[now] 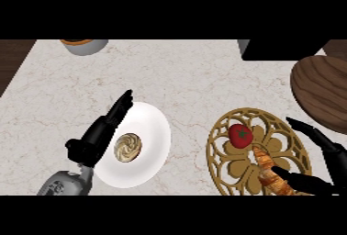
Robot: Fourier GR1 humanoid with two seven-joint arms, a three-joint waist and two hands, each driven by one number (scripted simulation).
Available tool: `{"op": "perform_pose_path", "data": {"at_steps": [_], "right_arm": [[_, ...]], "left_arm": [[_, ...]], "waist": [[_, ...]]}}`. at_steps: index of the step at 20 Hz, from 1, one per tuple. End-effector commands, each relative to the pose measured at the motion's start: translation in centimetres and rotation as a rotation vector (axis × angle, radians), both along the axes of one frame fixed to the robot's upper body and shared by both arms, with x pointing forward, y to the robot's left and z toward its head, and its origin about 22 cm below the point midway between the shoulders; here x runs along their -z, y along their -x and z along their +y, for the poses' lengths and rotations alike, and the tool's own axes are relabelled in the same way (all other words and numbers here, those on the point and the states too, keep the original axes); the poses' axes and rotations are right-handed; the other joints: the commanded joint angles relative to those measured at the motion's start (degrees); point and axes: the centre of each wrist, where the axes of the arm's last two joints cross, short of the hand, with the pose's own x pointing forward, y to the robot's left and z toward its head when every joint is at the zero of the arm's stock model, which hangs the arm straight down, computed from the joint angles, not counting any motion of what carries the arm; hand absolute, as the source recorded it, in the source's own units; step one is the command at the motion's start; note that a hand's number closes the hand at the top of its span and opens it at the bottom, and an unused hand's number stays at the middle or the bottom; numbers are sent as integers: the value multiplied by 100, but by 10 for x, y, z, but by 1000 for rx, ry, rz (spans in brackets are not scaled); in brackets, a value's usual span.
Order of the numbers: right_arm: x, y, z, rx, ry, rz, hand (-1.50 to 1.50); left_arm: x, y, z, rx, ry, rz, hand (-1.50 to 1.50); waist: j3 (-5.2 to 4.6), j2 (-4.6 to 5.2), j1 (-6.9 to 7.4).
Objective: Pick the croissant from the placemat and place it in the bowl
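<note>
The table point(190, 78) is pale cream marble with faint brown veining; dark wood shows past its far corners, and no writing or label can be read anywhere. The left hand point(95, 140) lies with straight, relaxed fingers along the near-left rim of a white round plate point(152, 133), which carries a small swirled tan pastry point(127, 147) just right of that hand. The right hand point(318, 176) is open at the golden-brown croissant point(272, 172), thumb reaching over its middle, fingers held out well to its right. The croissant lies on a round gold filigree placemat point(227, 137) beside a red tomato point(240, 133). Beyond the right hand sits what seems a dark wooden bowl point(325, 89), a black block point(284, 48) and, far left, a grey cup point(85, 46).
</note>
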Motion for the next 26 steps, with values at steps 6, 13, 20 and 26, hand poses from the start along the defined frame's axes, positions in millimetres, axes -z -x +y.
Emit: {"op": "perform_pose_path", "data": {"at_steps": [6,13,20,26], "right_arm": [[-65,-17,-17,-69,615,270,-150],[-114,-20,9,-265,772,671,-150],[-132,-28,62,-301,782,815,-150],[-124,-25,83,-277,787,836,-150]], "left_arm": [[-12,-8,-3,33,1,18,0],[-14,-5,0,37,11,9,0],[-6,7,3,24,1,8,0],[-22,-5,11,9,3,-7,0]], "waist": [[-20,13,114],[-21,9,169],[-1,14,118],[6,2,33]]}}
